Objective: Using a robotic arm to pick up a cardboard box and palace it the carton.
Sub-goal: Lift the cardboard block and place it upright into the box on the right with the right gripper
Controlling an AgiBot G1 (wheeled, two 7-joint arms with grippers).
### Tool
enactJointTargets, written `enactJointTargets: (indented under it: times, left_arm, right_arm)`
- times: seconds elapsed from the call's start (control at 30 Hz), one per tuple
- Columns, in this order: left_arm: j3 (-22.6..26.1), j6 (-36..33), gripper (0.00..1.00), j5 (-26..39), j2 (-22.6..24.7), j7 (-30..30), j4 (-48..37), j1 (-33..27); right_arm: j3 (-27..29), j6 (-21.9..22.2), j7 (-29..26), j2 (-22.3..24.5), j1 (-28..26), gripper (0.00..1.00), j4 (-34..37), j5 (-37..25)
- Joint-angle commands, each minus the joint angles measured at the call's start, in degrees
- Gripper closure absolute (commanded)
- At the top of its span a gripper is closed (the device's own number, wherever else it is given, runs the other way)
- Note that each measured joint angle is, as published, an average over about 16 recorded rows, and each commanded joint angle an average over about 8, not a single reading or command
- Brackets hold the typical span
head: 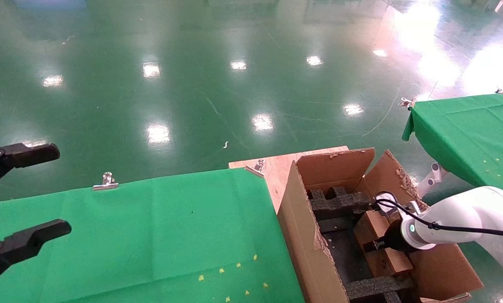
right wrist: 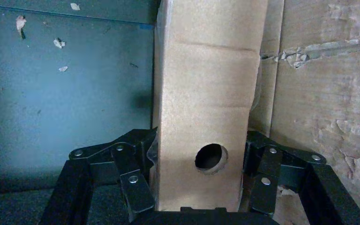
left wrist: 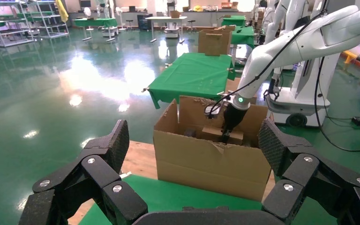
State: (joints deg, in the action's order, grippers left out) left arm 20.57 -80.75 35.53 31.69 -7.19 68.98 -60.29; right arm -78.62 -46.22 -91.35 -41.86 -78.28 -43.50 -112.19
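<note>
Right now, from the head view, the robotic arm (head: 466, 214) on the robot's right reaches down into the carton (head: 314, 252), which stands on a bare wooden board just beside the green cloth (head: 150, 235) of the near table. Its right gripper (head: 375, 244) sits low inside the carton, clamped across the cardboard box (head: 381, 240), which lies lengthwise between the black foam inserts (head: 339, 202) and close to the carton's right wall. A green ring light (head: 411, 228) glows at the wrist, and a black cable (head: 466, 229) runs along the white arm. On the left, the left gripper (head: 22, 198) hangs over the edge of the green cloth, its two black fingers spread wide with nothing between them. A second green-covered table (head: 470, 134) stands off to the right.

Seen from the left wrist view, the left gripper's fingers (left wrist: 110, 147) stand apart, framing the carton (left wrist: 206, 164) beyond; the white arm (left wrist: 304, 42) dips into it from above, its black gripper (left wrist: 227, 136) down on the small box (left wrist: 222, 136) inside.

Finally, the right wrist view looks straight along the box (right wrist: 206, 108), its round hole (right wrist: 211, 158) facing the camera. The right gripper's fingers (right wrist: 133, 185) press against both of its long sides. Dark foam (right wrist: 65, 93) lies to one side and the carton's torn inner wall (right wrist: 328, 93) to the other.
</note>
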Motion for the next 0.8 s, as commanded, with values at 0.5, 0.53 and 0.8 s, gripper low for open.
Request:
enactJointTargets:
  times: [0.5, 0.53, 0.8]
  left_arm:
    - [0.0, 0.0, 0.0, 0.0, 0.0, 0.0, 0.0, 0.0]
    - [0.0, 0.0, 0.0, 0.0, 0.0, 0.0, 0.0, 0.0]
    - [0.0, 0.0, 0.0, 0.0, 0.0, 0.0, 0.0, 0.0]
  right_arm:
    - [0.2, -0.6, 0.3, 0.1, -1.2, 0.0, 0.5, 0.1]
    - [0.3, -0.7, 0.3, 0.2, -1.4, 0.0, 0.6, 0.2]
    - [0.5, -1.5, 0.6, 0.8, -2.8, 0.0, 0.1, 0.2]
